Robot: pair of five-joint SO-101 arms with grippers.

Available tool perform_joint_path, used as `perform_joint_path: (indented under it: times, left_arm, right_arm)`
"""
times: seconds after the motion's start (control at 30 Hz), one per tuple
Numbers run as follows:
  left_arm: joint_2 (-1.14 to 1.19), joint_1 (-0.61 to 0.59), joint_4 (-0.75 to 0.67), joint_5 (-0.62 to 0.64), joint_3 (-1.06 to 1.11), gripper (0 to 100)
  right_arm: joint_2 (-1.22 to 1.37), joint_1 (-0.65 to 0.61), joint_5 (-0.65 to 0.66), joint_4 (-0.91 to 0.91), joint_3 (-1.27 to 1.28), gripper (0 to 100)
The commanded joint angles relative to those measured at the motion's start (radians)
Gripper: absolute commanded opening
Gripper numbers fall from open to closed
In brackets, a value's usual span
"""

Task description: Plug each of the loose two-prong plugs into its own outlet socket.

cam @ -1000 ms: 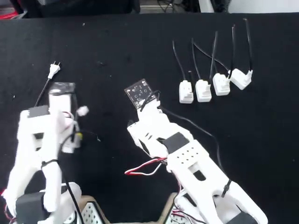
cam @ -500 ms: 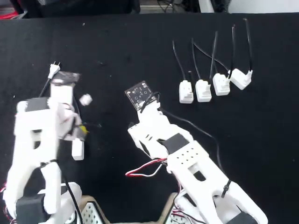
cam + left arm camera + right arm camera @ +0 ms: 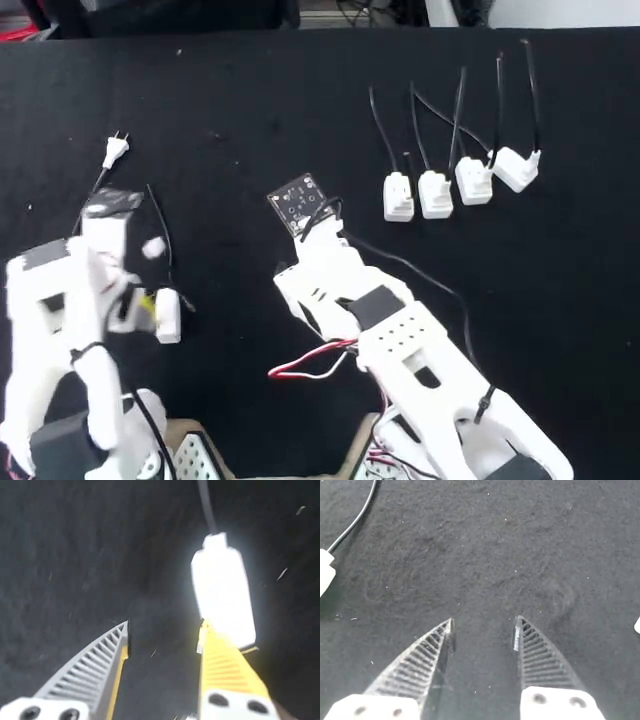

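Because the released left gripper (image 3: 162,630), lower left overhead, had the white socket (image 3: 222,590) outside its jaws, closing could shove it aside.

A loose plug (image 3: 117,150) lies far left — four white corded blocks (image 3: 435,195) line up at right.

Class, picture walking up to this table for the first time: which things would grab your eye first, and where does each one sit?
A row of four white sockets on black cords stands out at the far right of the black table. A lone two-prong plug lies at the far left. Nearer, the left gripper is open beside another white socket.
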Motion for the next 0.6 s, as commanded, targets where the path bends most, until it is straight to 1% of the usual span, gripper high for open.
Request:
perform_joint_path:
  times: [0.0, 0.07, 0.1, 0.17, 0.23, 0.33, 0.4, 0.5, 0.57]
  left_arm:
    - [-0.003, 0.266, -0.032, 0.219, 0.004, 22]
    - [-0.003, 0.358, -0.028, 0.281, -0.028, 22]
    - [-0.003, 0.374, -0.018, 0.302, -0.067, 22]
    - [-0.005, 0.367, 0.044, 0.325, -0.179, 22]
    - [-0.002, 0.321, 0.127, 0.321, -0.286, 22]
    - [0.008, 0.226, 0.204, 0.258, -0.351, 23]
    - [0.008, 0.168, 0.206, 0.189, -0.323, 23]
    - [0.008, 0.116, 0.178, 0.086, -0.222, 23]
    - [0.008, 0.116, 0.124, 0.052, -0.134, 22]
  right_arm:
    - [-0.039, 0.011, -0.011, -0.023, -0.005, 17.0]
    - [-0.039, 0.011, -0.011, -0.023, -0.005, 17.0]
    - [-0.039, 0.011, -0.011, -0.023, -0.005, 17.0]
    - [-0.039, 0.012, -0.011, -0.023, -0.005, 17.0]
    - [-0.039, 0.012, -0.011, -0.023, -0.005, 17.0]
    - [-0.039, 0.012, -0.011, -0.023, -0.005, 17.0]
    - [-0.039, 0.011, -0.011, -0.023, -0.005, 17.0]
    - [-0.039, 0.012, -0.012, -0.023, -0.005, 17.0]
    - [-0.041, 0.015, -0.012, -0.023, -0.007, 17.0]
